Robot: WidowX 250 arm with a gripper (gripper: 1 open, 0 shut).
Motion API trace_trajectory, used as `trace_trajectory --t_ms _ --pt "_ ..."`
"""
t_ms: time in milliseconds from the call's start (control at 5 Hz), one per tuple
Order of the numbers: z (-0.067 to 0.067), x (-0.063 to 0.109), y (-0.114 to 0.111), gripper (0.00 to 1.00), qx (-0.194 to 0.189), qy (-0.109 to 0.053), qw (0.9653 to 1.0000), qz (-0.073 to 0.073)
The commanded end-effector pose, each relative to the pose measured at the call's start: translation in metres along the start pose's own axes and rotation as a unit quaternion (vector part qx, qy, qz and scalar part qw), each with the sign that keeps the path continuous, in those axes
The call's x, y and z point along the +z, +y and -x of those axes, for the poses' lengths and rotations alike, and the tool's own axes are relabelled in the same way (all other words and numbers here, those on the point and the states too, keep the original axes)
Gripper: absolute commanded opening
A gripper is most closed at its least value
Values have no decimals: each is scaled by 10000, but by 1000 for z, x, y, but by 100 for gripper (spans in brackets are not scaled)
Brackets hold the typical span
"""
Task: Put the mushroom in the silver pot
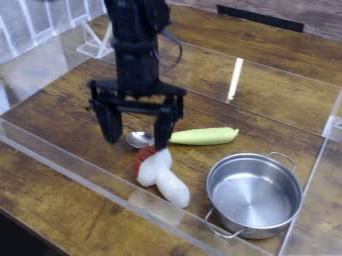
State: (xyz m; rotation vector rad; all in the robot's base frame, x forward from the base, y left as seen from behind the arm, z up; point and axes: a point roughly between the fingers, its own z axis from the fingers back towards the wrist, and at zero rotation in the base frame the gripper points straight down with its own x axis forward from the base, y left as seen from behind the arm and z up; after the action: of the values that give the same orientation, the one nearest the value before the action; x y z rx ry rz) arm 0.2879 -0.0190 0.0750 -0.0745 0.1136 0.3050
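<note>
The empty shiny steel silver pot waits just beside the white-stemmed, red-capped toy mushroom lying on the wooden tabletop, above whose cap the black pincer hangs spread wide (presumably to straddle it).

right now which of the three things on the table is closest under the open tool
The mushroom, reddish cap just below the tool. The spoon lies beside it; the silver pot sits farther right.
</note>
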Motion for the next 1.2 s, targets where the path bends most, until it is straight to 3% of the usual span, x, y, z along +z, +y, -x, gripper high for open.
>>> trace_trajectory --t_ms 0,400,600,800,1000 --pt "-2 -10 -9 100 360 -243 9988 236" --pt "-10 -39 -22 100 924 -299 9945 384" --pt "-10 -39 -13 0 1178 -368 9914 438" --pt "-9 -35 -3 0 1391 -425 9881 500" --pt "-8 -30 -5 0 1322 -530 9883 543"
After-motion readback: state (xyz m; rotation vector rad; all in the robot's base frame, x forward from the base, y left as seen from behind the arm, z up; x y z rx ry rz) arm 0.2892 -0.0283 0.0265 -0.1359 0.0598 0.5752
